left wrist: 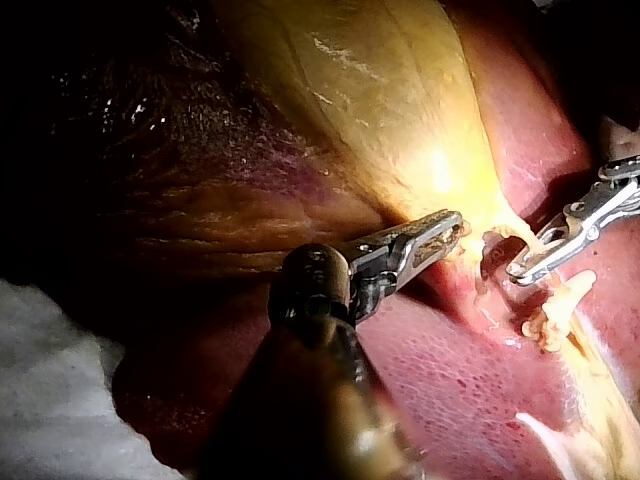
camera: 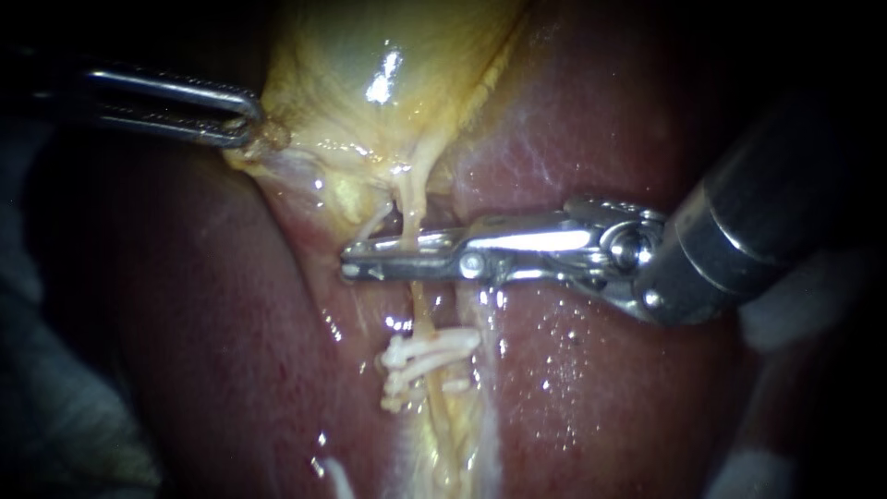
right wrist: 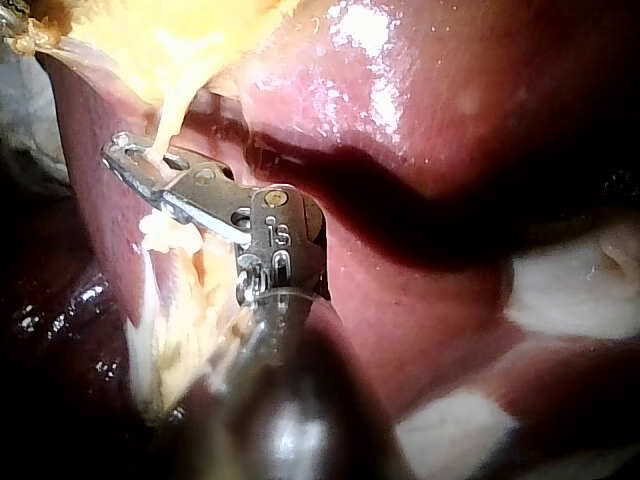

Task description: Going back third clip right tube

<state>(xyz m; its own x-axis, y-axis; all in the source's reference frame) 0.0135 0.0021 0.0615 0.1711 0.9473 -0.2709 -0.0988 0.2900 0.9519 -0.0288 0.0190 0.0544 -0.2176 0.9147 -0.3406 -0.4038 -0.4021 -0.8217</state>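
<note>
The yellow gallbladder (camera: 370, 83) lies on the dark red liver (camera: 591, 120). My left instrument (camera: 248, 122) is shut on the gallbladder's lower edge and holds it to the left; its jaws (left wrist: 440, 235) show the same grip in the left wrist view. A pale tube (camera: 411, 208) runs down from the gallbladder. My right instrument (camera: 356, 261) reaches in level from the right, its narrow jaws lying close together with the tube pinched between them. The right wrist view shows the tube (right wrist: 165, 125) entering those jaws (right wrist: 125, 152). White clips (camera: 427, 356) sit on the tube below the jaws.
Liver surrounds the tubes on both sides, wet and glistening (camera: 573, 370). White gauze (right wrist: 560, 285) lies beside the liver in the right wrist view. Another white clip end (camera: 337, 476) shows low down.
</note>
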